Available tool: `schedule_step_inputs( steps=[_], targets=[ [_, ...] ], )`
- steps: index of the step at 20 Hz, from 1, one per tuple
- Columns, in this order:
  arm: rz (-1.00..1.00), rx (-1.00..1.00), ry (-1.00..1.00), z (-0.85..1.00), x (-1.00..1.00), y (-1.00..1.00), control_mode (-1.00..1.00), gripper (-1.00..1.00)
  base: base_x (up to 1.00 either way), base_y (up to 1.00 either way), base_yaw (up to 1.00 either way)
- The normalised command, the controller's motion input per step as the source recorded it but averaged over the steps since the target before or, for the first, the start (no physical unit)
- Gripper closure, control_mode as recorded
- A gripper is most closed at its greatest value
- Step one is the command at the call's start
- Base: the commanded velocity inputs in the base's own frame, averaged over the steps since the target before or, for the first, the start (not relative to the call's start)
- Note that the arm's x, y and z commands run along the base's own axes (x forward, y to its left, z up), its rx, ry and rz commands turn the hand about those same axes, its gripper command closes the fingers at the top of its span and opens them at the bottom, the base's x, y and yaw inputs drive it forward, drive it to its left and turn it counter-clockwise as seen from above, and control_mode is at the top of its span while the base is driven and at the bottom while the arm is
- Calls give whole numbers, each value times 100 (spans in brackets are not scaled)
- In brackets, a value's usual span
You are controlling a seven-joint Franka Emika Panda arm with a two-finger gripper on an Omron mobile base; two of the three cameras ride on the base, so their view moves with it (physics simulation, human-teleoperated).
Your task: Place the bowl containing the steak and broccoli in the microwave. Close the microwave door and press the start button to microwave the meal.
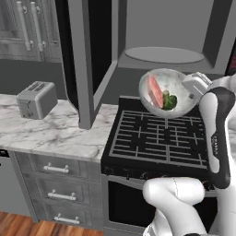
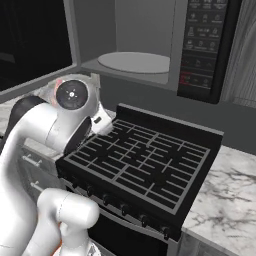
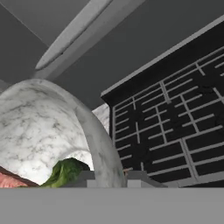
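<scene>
Pincer (image 3: 108, 177) clamped on bowl (image 1: 167, 92) rim, bowl tilted in air above stove (image 1: 156, 138), below open microwave (image 1: 166, 41) (door (image 1: 80, 55) swung left). Steak (image 1: 155, 91) + broccoli (image 1: 170, 101) inside.

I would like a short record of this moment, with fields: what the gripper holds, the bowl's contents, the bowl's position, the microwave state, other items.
gripper: gripper shut on the rim of the bowl
contents: steak and broccoli inside
bowl position: tilted, in the air over the stove, below the microwave opening
microwave door: microwave door open; turntable bare
other: toaster on the counter
</scene>
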Motion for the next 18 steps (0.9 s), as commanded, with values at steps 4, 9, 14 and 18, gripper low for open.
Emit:
schedule_step_inputs(
  steps=[4, 9, 14, 18],
  targets=[
    [-39, 0, -2, 78, 16, -1, -100, 100, 0, 0, 0],
    [-37, 0, 0, 65, 27, -2, -100, 100, 0, 0, 0],
    [-32, 7, 0, 42, 40, -8, -100, 100, 0, 0, 0],
    [-24, 16, 1, 20, 53, -23, -100, 100, 0, 0, 0]
  ],
)
